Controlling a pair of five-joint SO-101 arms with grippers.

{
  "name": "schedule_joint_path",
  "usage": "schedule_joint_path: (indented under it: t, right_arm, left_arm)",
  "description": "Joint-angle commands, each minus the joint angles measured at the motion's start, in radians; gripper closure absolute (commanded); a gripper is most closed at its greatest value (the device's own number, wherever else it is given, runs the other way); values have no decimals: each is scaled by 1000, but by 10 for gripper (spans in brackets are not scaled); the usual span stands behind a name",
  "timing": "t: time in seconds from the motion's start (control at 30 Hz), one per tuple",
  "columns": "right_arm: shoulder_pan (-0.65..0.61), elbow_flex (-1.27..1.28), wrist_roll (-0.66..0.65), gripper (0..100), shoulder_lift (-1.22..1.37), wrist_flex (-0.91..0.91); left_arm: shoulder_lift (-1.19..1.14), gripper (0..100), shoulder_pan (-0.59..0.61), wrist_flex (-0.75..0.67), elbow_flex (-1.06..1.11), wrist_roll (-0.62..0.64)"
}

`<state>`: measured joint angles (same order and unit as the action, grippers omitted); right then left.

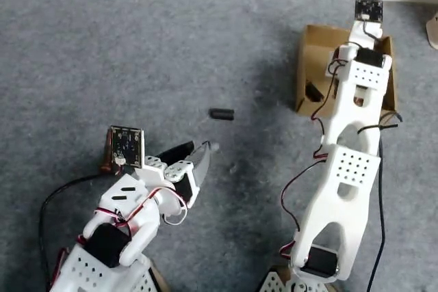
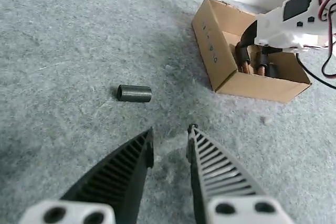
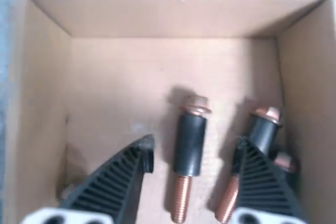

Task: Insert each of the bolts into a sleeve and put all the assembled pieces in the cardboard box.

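Sleeve (image 2: 134, 94) lies sideways on the desk (image 2: 63, 35), ahead of the open left fingers (image 2: 131, 166); round, it could roll if one tip nudges it. Right fingers (image 3: 121, 177), spread and empty, hang in the cardboard box (image 3: 173, 19) over sleeved bolts (image 3: 190, 140), which the arm (image 1: 352, 162) mostly hides in the high view.

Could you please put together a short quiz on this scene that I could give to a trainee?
1. True or false: the loose sleeve lies inside the cardboard box.
2. The right gripper hangs over: A the box, B the loose sleeve, C a plate.
3. Fill in: the left gripper, aimed toward the sleeve, is ____ (open or shut).
Key: 1 false; 2 A; 3 open.
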<state>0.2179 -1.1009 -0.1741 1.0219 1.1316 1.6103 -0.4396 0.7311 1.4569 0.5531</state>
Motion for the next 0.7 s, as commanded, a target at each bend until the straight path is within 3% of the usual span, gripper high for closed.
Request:
schedule_joint_path:
  t: [0.0,0.23,0.5,0.67]
  right_arm:
    - [5,-79,0,773,-25,5]
    - [5,-237,3,773,-22,120]
    - [-28,-349,5,773,-22,285]
    - [-101,-352,43,773,-33,449]
  left_arm:
    - [21,891,51,-5,-18,-5]
    - [21,892,219,5,-21,-8]
    - [22,892,607,-3,39,-9]
    - [22,892,780,3,53,-9]
